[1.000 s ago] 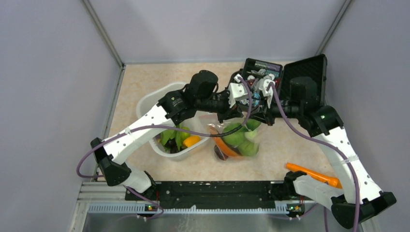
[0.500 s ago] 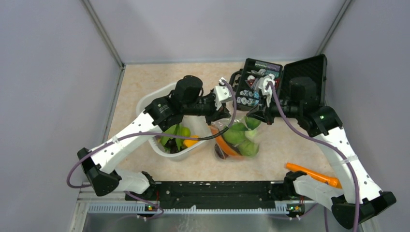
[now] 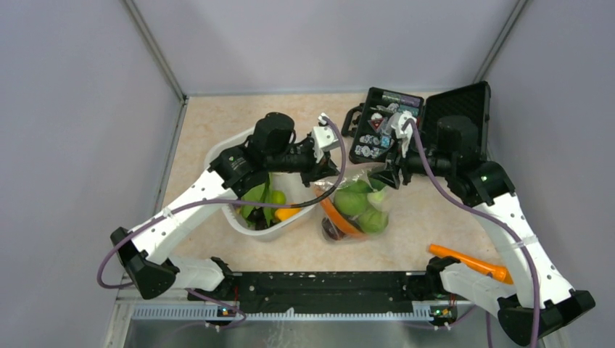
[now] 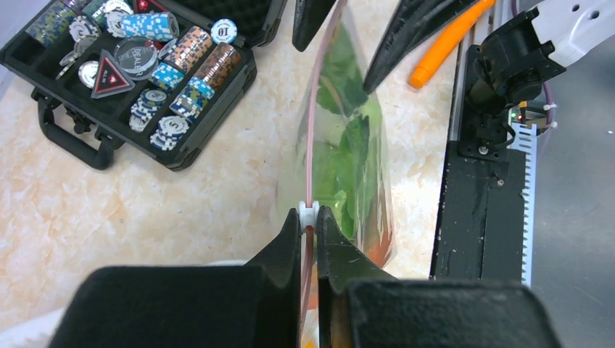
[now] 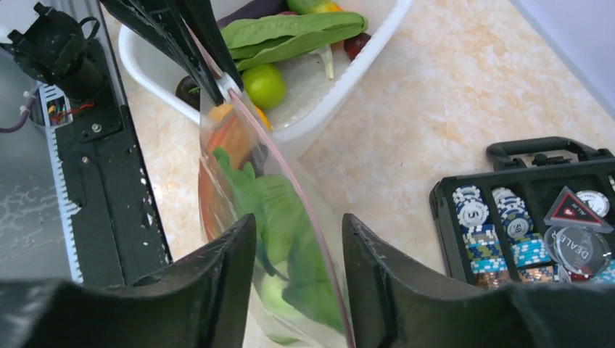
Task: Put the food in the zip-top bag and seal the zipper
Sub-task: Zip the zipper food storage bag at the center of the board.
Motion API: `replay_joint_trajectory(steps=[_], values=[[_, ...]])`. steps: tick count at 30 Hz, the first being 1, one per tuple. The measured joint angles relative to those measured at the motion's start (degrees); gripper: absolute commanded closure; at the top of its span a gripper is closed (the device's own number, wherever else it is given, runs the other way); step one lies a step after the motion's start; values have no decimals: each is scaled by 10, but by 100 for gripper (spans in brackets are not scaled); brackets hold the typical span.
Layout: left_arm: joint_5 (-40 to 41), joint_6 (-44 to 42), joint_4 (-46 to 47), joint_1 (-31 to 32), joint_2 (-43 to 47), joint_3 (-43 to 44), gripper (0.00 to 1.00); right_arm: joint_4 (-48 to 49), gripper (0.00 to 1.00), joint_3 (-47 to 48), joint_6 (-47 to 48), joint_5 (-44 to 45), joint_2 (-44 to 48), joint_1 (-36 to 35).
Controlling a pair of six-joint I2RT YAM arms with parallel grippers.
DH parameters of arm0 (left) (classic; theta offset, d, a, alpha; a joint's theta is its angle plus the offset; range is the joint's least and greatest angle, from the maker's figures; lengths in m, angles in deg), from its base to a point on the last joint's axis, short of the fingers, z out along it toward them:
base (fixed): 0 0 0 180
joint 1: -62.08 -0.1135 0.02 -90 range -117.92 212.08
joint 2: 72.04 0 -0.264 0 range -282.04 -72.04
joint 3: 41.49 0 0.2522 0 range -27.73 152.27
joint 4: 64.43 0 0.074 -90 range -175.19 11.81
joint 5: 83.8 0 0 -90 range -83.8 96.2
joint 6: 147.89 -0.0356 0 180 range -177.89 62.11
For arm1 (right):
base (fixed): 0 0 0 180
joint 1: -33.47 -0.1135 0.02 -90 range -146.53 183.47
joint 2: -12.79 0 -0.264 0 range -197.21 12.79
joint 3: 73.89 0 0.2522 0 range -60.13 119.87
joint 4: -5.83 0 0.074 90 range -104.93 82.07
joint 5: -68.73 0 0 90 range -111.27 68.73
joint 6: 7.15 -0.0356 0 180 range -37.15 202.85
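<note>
The left claw (image 4: 310, 226) is squeezed almost shut. It pinches the zipper (image 4: 310, 145) right by the small white slider (image 4: 310, 211). The pink strip sits between its two black fingers.

The right claw (image 5: 299, 221) is let go and partly open. The zipper runs through the gap between its fingers. It passes closer to one finger than the other. I cannot tell if it touches that finger.

The zipper runs in a long thin line from one claw to the other. From above, that line goes side to side, from the left claw (image 3: 330, 174) to the right claw (image 3: 384, 177). It bends a little along the way.

The bag (image 3: 355, 210) is on the table (image 3: 210, 116), between the white tub (image 3: 217, 156) and the black case (image 3: 435, 109). Its zipper end points to the far side and is held up. Its other end points back to where the arms are bolted down.

Food (image 3: 357, 204) is inside the bag: green pieces, an orange carrot (image 3: 335, 216) and something dark at the near end. More green and orange food lies in the tub just beside it.
</note>
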State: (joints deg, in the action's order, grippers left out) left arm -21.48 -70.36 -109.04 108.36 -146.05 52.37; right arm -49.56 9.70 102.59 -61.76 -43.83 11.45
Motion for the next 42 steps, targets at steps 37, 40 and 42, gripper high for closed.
replay_joint_trajectory(steps=[37,40,42], values=[[-47,28,0,-1,-34,31,100,4,70,63,33,-73,-103,-59],[-47,30,1,-1,-34,31,100,5,82,63,36,-71,-103,-61],[-47,31,3,-1,-34,31,100,5,87,63,35,-71,-103,-61]])
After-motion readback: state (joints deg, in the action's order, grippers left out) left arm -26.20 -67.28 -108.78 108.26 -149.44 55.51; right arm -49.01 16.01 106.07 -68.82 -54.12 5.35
